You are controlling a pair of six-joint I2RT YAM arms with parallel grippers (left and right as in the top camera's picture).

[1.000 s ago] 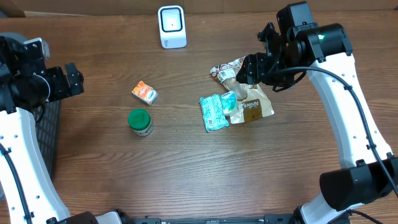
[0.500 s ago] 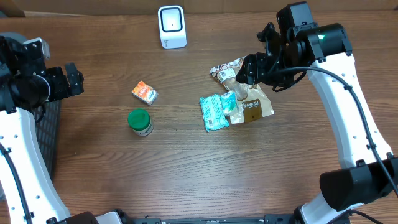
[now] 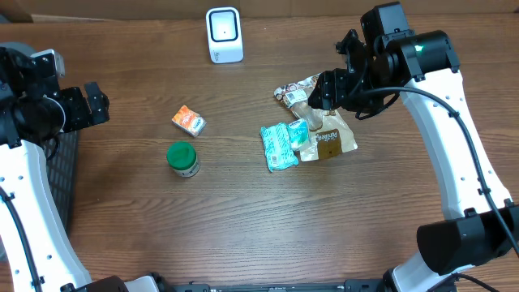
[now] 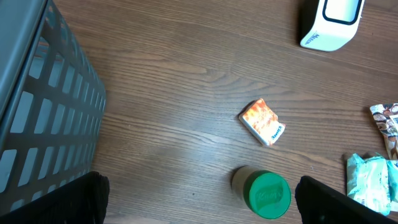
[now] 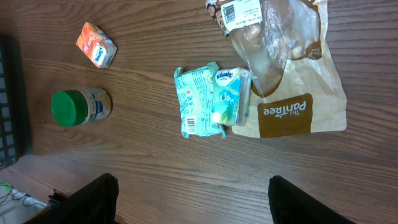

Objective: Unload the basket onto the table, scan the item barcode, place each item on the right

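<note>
right gripper (image 5: 191, 183) hangs spread and empty over the bread bag (image 3: 334, 138) and tissue packs (image 3: 280, 146). left gripper (image 3: 97, 104) gapes wide by the basket (image 3: 63, 174). orange box (image 3: 188, 121) and green-lidded jar (image 3: 182, 159) sit mid-table, scanner (image 3: 224, 34) at the far edge.

Upright white scanner (image 3: 224, 35); bread bag (image 3: 336, 139) lying flat

Left arm (image 3: 23, 174) and right arm (image 3: 458, 138): white curved links, black joint housings; the right carries a black cable (image 3: 478, 174) and a green light (image 3: 418, 49).
</note>
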